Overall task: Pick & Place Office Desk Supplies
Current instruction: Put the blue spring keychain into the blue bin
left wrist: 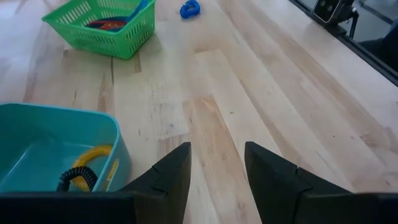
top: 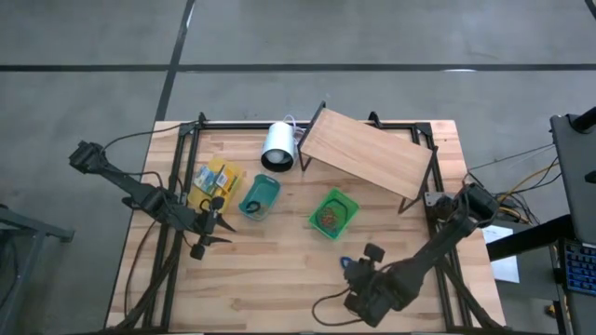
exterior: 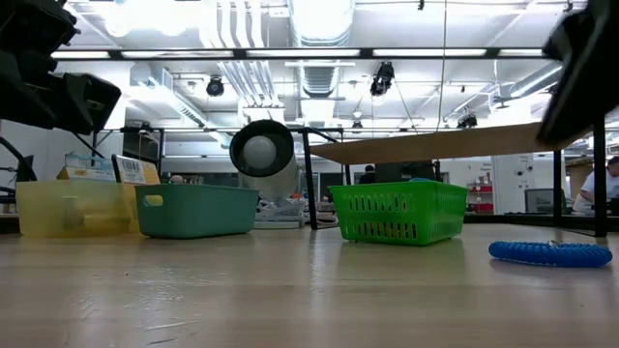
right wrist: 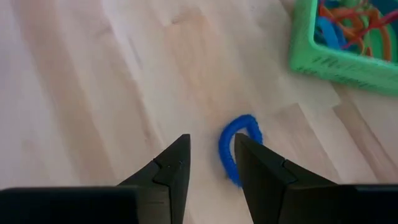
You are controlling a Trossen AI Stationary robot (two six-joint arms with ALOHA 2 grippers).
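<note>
here, blue coiled loop (right wrist: pixel 238 148) lies on table (right wrist: pixel 93 93) lower centre of frame, just off right gripper (right wrist: pixel 211 163) fingertips; fingers spread, gripping nothing.

Bright, even light pours from the ceiling strip lamps (exterior: pixel 319 50), flaring white in the low view. The table (top: pixel 279 270) shows only soft, faint shadows. Near planks blur in the low view; both wrist views look slightly soft.
</note>
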